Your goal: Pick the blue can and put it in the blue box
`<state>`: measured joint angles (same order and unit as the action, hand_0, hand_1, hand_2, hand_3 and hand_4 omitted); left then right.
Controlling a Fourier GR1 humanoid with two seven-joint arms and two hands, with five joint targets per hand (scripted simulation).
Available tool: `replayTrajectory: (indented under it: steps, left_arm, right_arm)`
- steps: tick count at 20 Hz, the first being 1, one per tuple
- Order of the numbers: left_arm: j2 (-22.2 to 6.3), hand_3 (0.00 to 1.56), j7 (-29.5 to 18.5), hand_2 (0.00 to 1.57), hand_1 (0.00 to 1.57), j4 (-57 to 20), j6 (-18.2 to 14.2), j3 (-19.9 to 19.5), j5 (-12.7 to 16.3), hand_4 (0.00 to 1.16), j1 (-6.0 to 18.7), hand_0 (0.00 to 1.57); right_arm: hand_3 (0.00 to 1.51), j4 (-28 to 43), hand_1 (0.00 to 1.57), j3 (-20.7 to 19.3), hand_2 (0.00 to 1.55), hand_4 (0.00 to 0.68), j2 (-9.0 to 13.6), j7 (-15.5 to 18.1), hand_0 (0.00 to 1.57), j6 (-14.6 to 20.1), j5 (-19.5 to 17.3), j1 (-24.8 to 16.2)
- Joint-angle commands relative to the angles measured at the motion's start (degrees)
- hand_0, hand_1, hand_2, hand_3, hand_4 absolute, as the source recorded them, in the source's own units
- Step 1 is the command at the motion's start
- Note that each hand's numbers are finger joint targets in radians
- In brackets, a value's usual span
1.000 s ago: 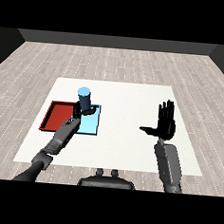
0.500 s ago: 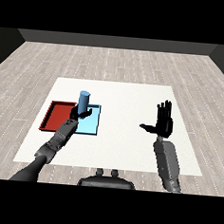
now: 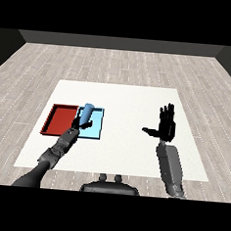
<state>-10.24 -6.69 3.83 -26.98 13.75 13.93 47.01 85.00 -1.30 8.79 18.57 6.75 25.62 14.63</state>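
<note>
The blue can (image 3: 86, 113) leans a little to the right over the light blue tray (image 3: 94, 129), near the tray's left side. My left hand (image 3: 78, 127) is curled round the can's lower part, which the hand hides. I cannot tell whether the can touches the tray floor. My right hand (image 3: 166, 125) stands upright and open at the right of the table, thumb out to the left, holding nothing and far from the can.
A red tray (image 3: 59, 121) lies just left of the light blue tray, sharing a side with it. The white table (image 3: 128, 101) stretches between the trays and my right hand. A wooden floor surrounds the table.
The can has come down lower over the light blue tray and tilted slightly to the right, still in my left hand. My right hand has barely moved.
</note>
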Motion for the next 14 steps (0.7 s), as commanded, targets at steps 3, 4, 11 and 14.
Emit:
replayTrajectory:
  steps: [3,4,11,14]
  left_arm:
    - [-2.21,0.00,2.94,0.00,0.00,-3.68,3.52,2.92,-4.02,0.52,0.52,0.00]
    - [-1.07,0.00,1.07,0.00,0.00,-3.69,-1.12,3.77,-5.00,0.10,-0.82,0.00]
    - [2.28,0.00,-7.55,0.00,0.00,1.00,-12.91,-2.64,0.00,0.00,-1.85,0.00]
    - [1.45,0.00,-11.87,0.00,0.00,4.19,-15.63,-4.17,0.85,0.00,0.03,0.00]
  right_arm:
    - [0.00,-0.12,0.00,-2.43,0.00,0.000,1.39,-0.83,0.00,-2.33,2.49,0.69]
    - [0.00,-4.52,0.00,-2.38,0.00,0.000,1.64,2.54,0.00,-5.46,2.00,0.45]
    - [0.00,-1.88,0.00,-2.19,0.00,0.000,0.48,0.53,0.00,-4.86,2.97,1.60]
    - [0.00,0.82,0.00,-2.15,0.00,0.000,-0.07,1.05,0.00,-4.96,3.37,-0.77]
